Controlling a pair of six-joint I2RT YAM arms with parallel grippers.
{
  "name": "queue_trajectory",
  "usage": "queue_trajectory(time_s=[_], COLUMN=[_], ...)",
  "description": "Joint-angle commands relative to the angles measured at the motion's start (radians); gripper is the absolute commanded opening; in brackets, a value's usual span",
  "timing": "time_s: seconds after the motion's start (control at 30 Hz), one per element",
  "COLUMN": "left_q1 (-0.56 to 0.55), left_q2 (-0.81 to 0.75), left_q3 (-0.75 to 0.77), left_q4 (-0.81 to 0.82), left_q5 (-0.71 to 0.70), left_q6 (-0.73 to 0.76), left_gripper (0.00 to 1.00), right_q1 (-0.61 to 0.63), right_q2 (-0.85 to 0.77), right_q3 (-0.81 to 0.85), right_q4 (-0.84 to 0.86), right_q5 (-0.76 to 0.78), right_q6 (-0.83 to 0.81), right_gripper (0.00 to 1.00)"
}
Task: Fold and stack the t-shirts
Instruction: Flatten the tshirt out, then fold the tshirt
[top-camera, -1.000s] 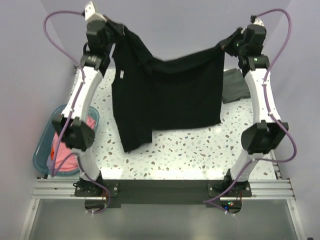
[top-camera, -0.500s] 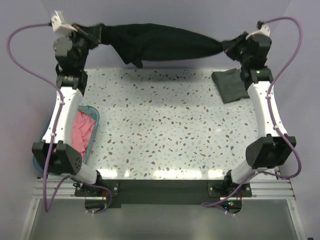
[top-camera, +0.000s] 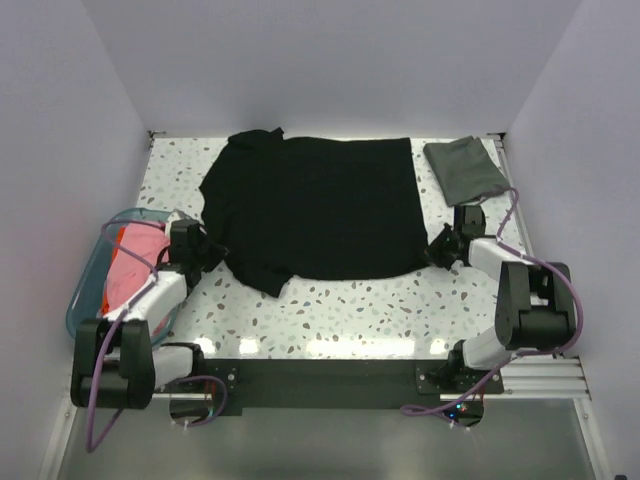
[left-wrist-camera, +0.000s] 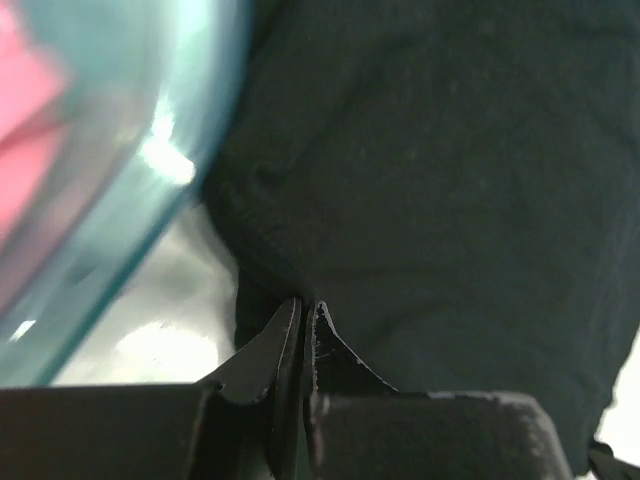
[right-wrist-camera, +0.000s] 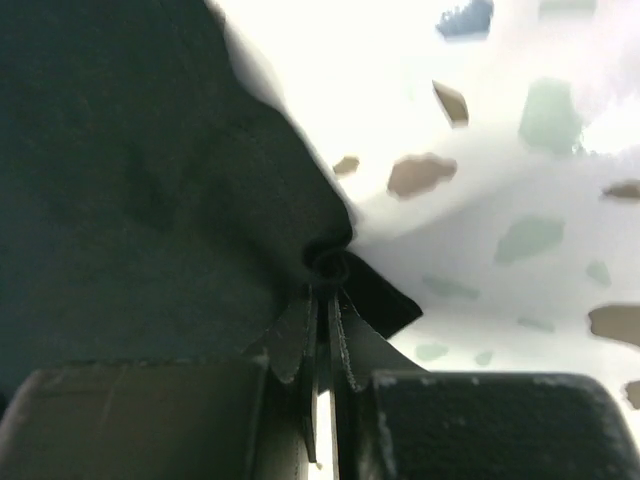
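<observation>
The black t-shirt (top-camera: 315, 205) lies spread flat across the middle of the table. At its near left edge, my left gripper (top-camera: 214, 250) is shut on the cloth; the left wrist view shows the jaws (left-wrist-camera: 303, 302) pressed together on black fabric (left-wrist-camera: 440, 170). My right gripper (top-camera: 433, 250) is shut on the near right corner, and a bunched fold of the shirt (right-wrist-camera: 150, 180) sits pinched at its tips (right-wrist-camera: 327, 288). A folded dark grey-green t-shirt (top-camera: 466, 168) rests at the back right. Pink (top-camera: 142, 268) and orange-red (top-camera: 116, 238) t-shirts lie in the tub.
The translucent teal plastic tub (top-camera: 88, 292) stands at the left table edge, close beside my left arm; its wall (left-wrist-camera: 120, 200) fills the left of the left wrist view. Speckled tabletop (top-camera: 370, 305) shows between the shirt and the arm bases.
The black shirt hung between both raised grippers, was swung up toward the back wall, and now lies flat on the table. Both arms have come down and back to the near side.
</observation>
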Motion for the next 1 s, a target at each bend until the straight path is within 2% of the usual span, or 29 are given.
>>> queue_trajectory(time_s=[0.0, 0.2, 0.37, 0.5, 0.7, 0.8, 0.97], left_q1=[-0.001, -0.001, 0.000, 0.000, -0.001, 0.000, 0.000], left_q2=[-0.142, -0.353, -0.496, -0.529, -0.484, -0.406, -0.228], left_q3=[-0.053, -0.142, -0.141, -0.107, -0.084, -0.028, 0.123], left_q4=[-0.079, -0.272, -0.429, -0.490, -0.425, -0.362, -0.297], left_q5=[-0.104, -0.178, -0.228, -0.270, -0.218, -0.180, -0.139], left_q6=[-0.034, -0.064, -0.077, -0.058, -0.022, 0.005, 0.031], left_gripper=[0.00, 0.00, 0.00, 0.00, 0.00, 0.00, 0.00], right_q1=[-0.012, -0.021, -0.023, -0.024, -0.024, -0.024, -0.024], right_q2=[-0.089, -0.305, -0.480, -0.584, -0.563, -0.505, -0.321], right_q3=[-0.108, -0.285, -0.303, -0.274, -0.201, -0.133, 0.023], right_q4=[0.052, 0.009, -0.137, -0.210, -0.221, -0.199, -0.175], right_q5=[-0.002, 0.044, 0.129, 0.201, 0.218, 0.198, 0.178], right_q6=[0.017, 0.058, 0.064, 0.053, -0.002, -0.031, -0.059], right_gripper=[0.00, 0.00, 0.00, 0.05, 0.04, 0.04, 0.01])
